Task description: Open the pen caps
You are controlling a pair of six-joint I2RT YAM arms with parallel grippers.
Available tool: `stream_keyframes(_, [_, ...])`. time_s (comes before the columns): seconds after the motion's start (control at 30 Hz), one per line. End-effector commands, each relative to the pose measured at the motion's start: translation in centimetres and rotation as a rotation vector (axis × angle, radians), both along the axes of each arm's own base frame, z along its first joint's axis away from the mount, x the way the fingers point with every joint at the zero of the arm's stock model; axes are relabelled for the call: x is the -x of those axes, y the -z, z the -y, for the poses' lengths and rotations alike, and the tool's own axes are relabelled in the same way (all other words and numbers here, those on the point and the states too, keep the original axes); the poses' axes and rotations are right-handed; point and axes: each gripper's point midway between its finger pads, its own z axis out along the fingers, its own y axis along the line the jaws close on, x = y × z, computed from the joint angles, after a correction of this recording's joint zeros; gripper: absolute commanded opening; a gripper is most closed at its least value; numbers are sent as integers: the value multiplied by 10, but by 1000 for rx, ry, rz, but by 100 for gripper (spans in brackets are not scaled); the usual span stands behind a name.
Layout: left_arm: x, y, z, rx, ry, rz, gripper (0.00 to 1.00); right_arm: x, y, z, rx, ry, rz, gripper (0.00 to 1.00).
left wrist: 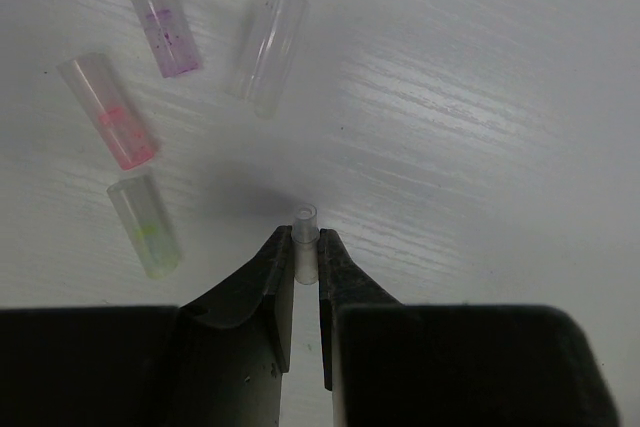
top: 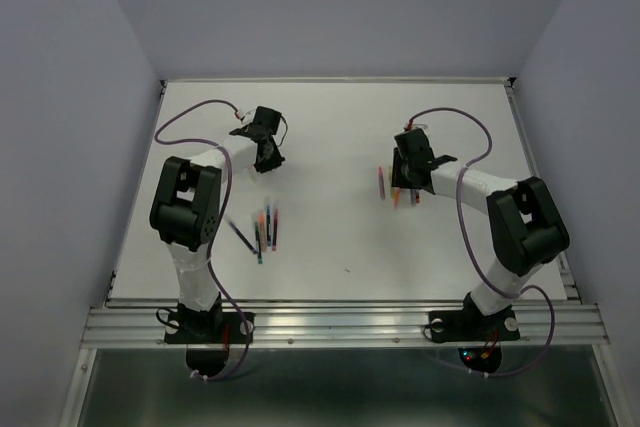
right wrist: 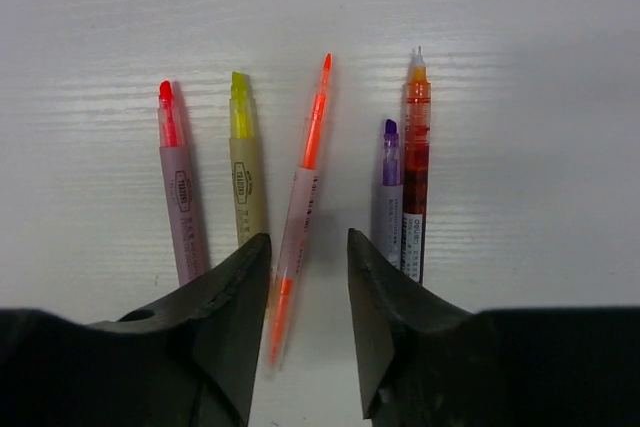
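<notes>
Clear cap (left wrist: 305, 215): pinched upright in the tips of the left pincer (left wrist: 304, 240). The jaws are almost closed on it, and its open end points away from the wrist, over bare counter (left wrist: 480, 97). Four loose caps (left wrist: 108, 112) lie flat just ahead and to the left: purple-tinted, clear, pink, yellow-green. None of them touches another.

Orange pen (right wrist: 312, 137): tip bare, lying slightly tilted in the gap of the right pincer (right wrist: 307, 240). The jaws are part open, wider than the barrel, with no contact visible, so I read it as not gripped. Its near end is blurred. It sits mid-row among four other uncapped pens (right wrist: 245, 167), two on each side, all with tips pointing away from the wrist.

Top view: the two pincers are well apart at the far side of the counter. A bunch of pens (top: 264, 229) lies in front of the left arm. They're too small to tell whether they're capped; probably the remaining work.

Step, as I judge it: drop-off after a pull, with the pen going to the row and the cap to the pile.

Next:
- Left: lower and release the cap beside the four without scattering them.
- Right: lift straight up so the jaws don't drag the orange pen into its neighbours.
- Then both go to the bunch: one on the barrel, one on the cap, pull along the axis.
</notes>
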Motion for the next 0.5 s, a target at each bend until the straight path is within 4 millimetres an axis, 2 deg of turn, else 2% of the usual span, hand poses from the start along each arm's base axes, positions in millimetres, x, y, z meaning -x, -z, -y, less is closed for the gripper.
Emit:
stream_keyframes(0.0, [-10,-13,-2,-27,-16,27,10,-18,-52,-7,-61,1,123,49])
stream_keyframes(0.07, [-10,-13,-3,-33,-22,28,11,-16,-59,-8,-73,-9,136,56])
stream_keyframes(0.17, [-10,-11,-5,-45,-32,20,19,-14,-70,-12,-97,-31,155,68])
stream_keyframes(0.2, [-11,-11,-5,-46,-34,19,25,-13,-74,-13,-108,-39,162,68])
stream_keyframes(0.3, [-10,-11,-7,-50,-41,15,34,-10,-78,-16,-118,-61,169,74])
stream_keyframes(0.4, [-11,-13,-9,-52,-49,20,48,-7,-85,-17,-129,-80,181,79])
stream_keyframes(0.47, [-11,-12,-11,-51,-56,15,49,-5,-86,-17,-133,-84,185,80])
